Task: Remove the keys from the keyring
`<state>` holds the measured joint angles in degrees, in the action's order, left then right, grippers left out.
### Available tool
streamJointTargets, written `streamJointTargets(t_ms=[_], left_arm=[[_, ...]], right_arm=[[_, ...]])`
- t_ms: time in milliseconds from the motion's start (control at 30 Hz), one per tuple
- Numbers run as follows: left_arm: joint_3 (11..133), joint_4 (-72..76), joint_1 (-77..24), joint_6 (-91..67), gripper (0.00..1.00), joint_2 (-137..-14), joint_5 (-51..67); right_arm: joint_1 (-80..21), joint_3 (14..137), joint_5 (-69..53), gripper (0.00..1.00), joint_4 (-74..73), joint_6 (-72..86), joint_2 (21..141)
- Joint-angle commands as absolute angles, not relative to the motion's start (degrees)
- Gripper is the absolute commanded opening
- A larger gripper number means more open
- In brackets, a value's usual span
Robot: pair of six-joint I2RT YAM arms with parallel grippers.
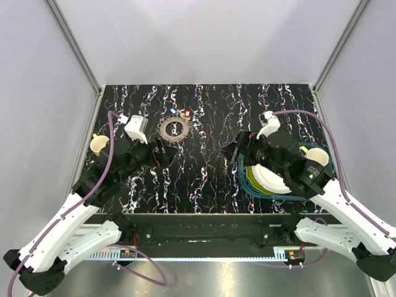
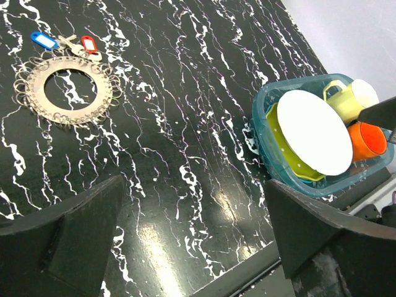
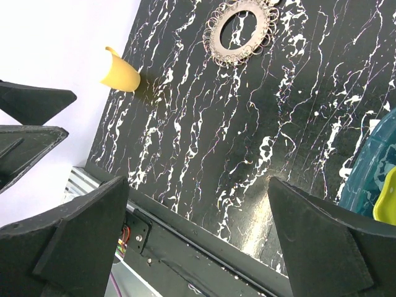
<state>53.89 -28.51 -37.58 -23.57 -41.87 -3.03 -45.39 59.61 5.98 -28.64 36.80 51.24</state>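
Both left tool point(image 2: 195, 207) and right tool point(image 3: 197, 185) wide, empty; keys point(image 2: 69, 44) beside keyring point(image 2: 42, 86) in left wrist view, cropped from right.

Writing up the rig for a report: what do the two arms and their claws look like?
The left arm and right arm have white shells, black joints and purple cables. The left claw and right claw are matte black wedges.

The top camera looks steeply down from above and behind the arm bases and takes in the whole worktop point(image 1: 204, 185). The left wrist camera sits low and close, facing across to the right. The right wrist camera, equally low, faces across to the left. All three views share the keyring point(image 1: 166, 129) and the bin point(image 2: 258, 114).
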Motion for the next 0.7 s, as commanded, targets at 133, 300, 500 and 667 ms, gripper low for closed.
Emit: streamJointTargets(t_ms=[133,300,500,667], left_arm=[[55.0,-27.9,-37.6,-19.6,0.99,-46.1,-14.4],[59.1,-31.0,-33.5,-18.8,0.93,-56.8,-18.3],[71.6,-34.4,-18.6,-19.0,0.79,-72.5,-13.2],[83.0,-35.7,-12.1,-16.3,0.61,-90.2,-7.7]], right_arm=[[-45.6,57.5,6.7,1.00,-26.3,37.3,47.5],[-45.6,53.4,6.8,1.00,-23.7,38.3,45.3],[-45.5,51.5,5.7,1.00,-23.4,38.9,43.2],[-45.6,49.8,4.8,1.00,-22.3,36.6,39.0]])
